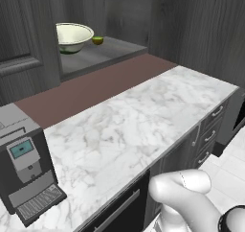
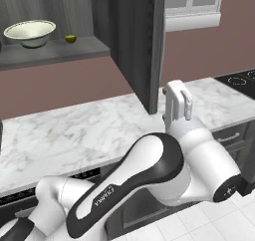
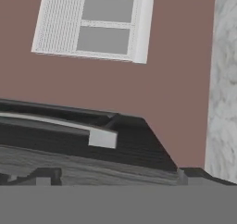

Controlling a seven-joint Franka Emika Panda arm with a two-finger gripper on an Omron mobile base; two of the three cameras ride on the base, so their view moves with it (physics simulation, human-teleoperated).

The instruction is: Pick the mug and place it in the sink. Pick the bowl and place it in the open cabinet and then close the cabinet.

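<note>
The cream-white bowl [image 1: 72,36] [image 2: 31,33] sits on the shelf of the open cabinet [image 1: 103,53] [image 2: 55,53]. The cabinet door [image 2: 135,41] stands swung out, edge-on in the right base view. My gripper [image 2: 176,99] hangs above the counter, just right of the door's lower corner. In the hand view, which is rolled, my gripper [image 3: 118,176] is open with nothing between its fingertips [image 3: 46,175]. It faces the dark door [image 3: 129,146] and its silver bar handle [image 3: 55,124]. The mug and the sink are out of view.
A small yellow-green round thing [image 1: 97,40] [image 2: 70,38] lies beside the bowl. The white marble counter [image 1: 143,116] [image 2: 74,130] runs under the cabinet. A coffee machine [image 1: 24,168] stands at its left end, a cooktop [image 2: 239,79] at the right, and a window [image 2: 191,3] on the wall.
</note>
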